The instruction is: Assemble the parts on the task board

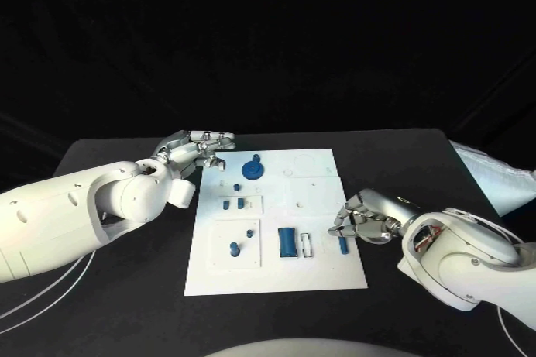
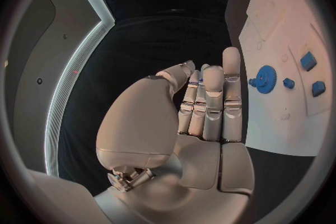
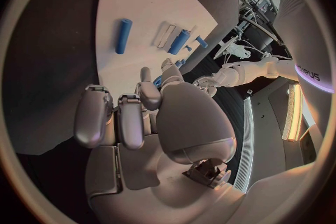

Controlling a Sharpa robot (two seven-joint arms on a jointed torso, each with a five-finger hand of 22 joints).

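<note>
The white task board (image 1: 318, 268) lies mid-table. A blue gear (image 1: 255, 169) stands near its far left corner, also in the left wrist view (image 2: 265, 78). My left hand (image 1: 199, 149) hovers just left of that gear, fingers (image 2: 213, 102) straight and side by side, holding nothing. My right hand (image 1: 363, 221) sits at the board's right edge with its fingers (image 3: 126, 115) curled in on nothing. A blue rod (image 1: 343, 243) lies flat on the board just beside it, apart from the fingers in the right wrist view (image 3: 123, 36).
A thick blue cylinder (image 1: 288, 242) and a slim white piece (image 1: 307, 243) lie side by side near the board's middle front. Two small blue blocks (image 1: 234, 204) sit in a left recess, and two more pieces (image 1: 235, 248) lie in the recess nearer me. Black table surrounds the board.
</note>
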